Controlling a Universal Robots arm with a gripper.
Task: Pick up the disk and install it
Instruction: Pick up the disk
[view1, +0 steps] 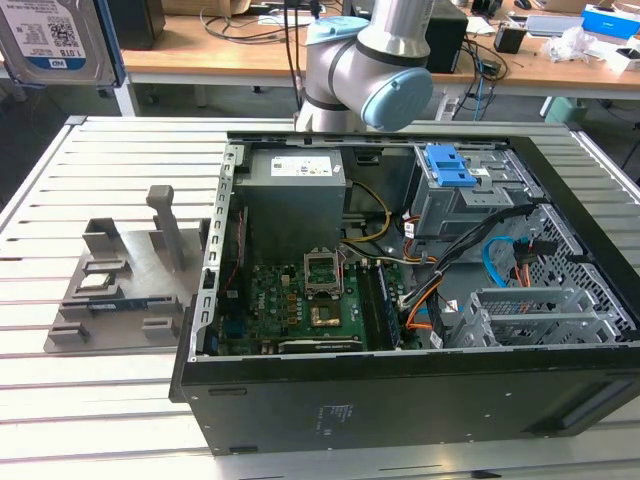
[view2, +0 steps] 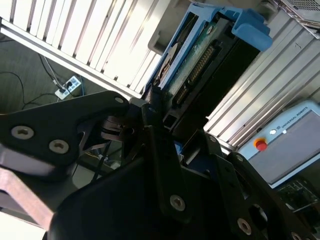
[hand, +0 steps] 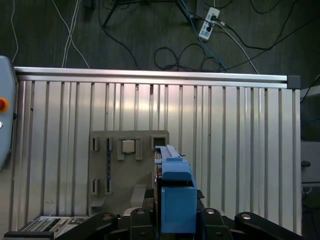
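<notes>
Gripper (hand: 176, 210) clamps the disk (hand: 172, 172) by its blue carrier, high above the desk (hand: 240, 130), well apart from the open computer case (view1: 400, 400). Such an edge hold looks liable to let it tilt or slip.

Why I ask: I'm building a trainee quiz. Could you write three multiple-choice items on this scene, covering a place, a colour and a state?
1. Where is the disk? A in the case; B in the gripper, above the table; C in a hand.
2. Its rail is: A red; B yellow; C blue.
3. The case is: A open; B closed; C upside down.
Key: 1 B, the first wrist view shows it clamped over the table. 2 C, blue shows in both wrist views. 3 A, the board lies exposed.
</notes>
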